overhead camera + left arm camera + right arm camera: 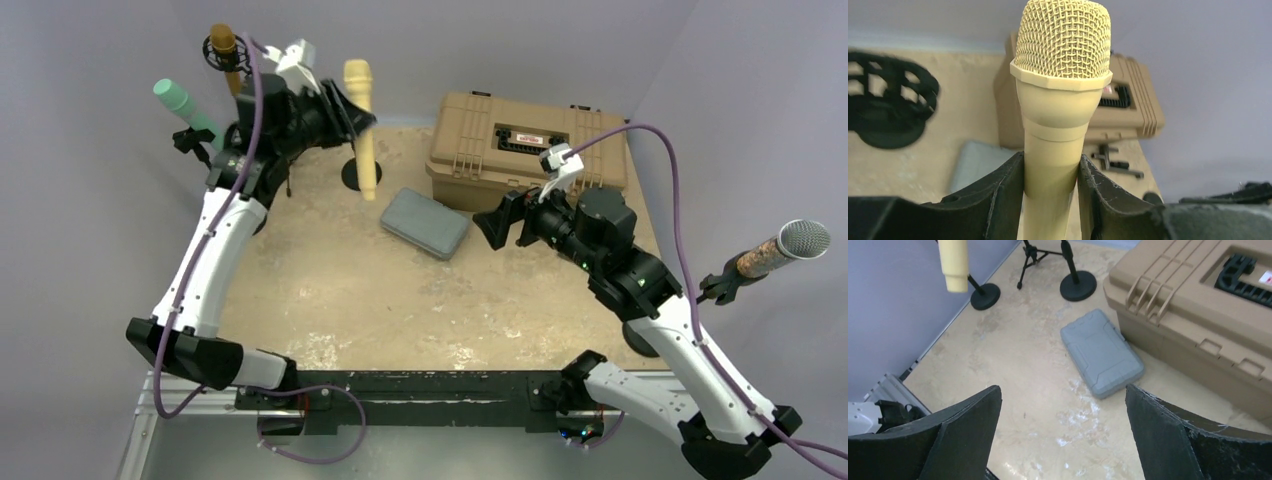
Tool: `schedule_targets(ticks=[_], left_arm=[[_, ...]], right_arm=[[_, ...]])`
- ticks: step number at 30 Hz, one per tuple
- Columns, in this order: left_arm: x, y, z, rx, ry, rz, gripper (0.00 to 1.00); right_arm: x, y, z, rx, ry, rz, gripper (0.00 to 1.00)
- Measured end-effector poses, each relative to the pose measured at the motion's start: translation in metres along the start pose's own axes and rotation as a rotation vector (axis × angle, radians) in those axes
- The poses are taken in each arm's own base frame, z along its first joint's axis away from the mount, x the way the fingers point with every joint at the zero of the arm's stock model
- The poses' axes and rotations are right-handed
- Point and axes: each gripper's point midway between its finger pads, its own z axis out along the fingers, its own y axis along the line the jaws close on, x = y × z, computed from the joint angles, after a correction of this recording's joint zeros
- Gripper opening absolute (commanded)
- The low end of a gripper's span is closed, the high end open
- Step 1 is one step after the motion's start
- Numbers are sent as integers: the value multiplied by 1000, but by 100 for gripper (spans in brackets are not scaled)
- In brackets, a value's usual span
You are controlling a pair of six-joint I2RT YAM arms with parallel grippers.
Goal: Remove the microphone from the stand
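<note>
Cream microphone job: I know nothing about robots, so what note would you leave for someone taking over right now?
Left jaws: shut on the cream microphone, gripping its handle and holding it upright in the air.
Right jaws: open and empty, above the table near the grey case.
Done: the microphone looks free of its stand. Its lower end hangs bare, and the blurred black holder beside it looks empty.
Left: probably carry it clear and set it down on the table.

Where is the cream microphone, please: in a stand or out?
Out. The left gripper is shut on the cream microphone; its bare lower end hangs above the table in the right wrist view.
</note>
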Motion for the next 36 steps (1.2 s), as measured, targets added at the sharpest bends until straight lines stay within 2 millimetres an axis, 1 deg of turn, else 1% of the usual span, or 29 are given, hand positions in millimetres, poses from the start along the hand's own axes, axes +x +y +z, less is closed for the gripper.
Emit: schedule_targets(ticks=[1,2,4,6,7,10,12,15,18,20,23,27,31,33,36], left_arm=[[17,-1,2,6,42,-17,0],[39,-2,4,11,91,-35,0],[88,-2,7,11,207,-67,0],[131,-4,5,12,311,-84,0],[147,-5,3,12,348,-90,0],[199,-9,-13,17,450,-109,0],[226,-15,-27,25,493,-119,0],[255,-27,-39,46,532,-127,0],[289,-40,-39,53,575,-134,0],[314,-44,-36,32,617,-132,0],[350,-41,-29,-45,671,-129,0],[396,-29,-19,-199,739,-111,0],[422,-28,-10,-288,764,-99,0],[430,-29,-7,-312,762,-96,0],[435,-26,-4,-357,754,-95,0]], right_arm=[[6,-1,1,0,12,9,90],[13,0,1,-6,26,22,90],[24,-1,-1,-13,45,42,90],[36,1,-5,-32,58,64,90],[42,1,-7,-39,60,73,90],[52,3,-15,-57,59,92,90],[53,3,-19,-62,46,102,89],[50,3,-22,-63,19,114,89],[49,-2,-25,-40,-17,135,89],[51,-7,-30,-19,-39,152,89],[50,-13,-37,13,-71,175,90],[39,-19,-49,43,-137,184,90],[34,-25,-57,75,-168,186,90],[34,-27,-60,89,-178,190,90],[28,-30,-71,103,-217,197,90]])
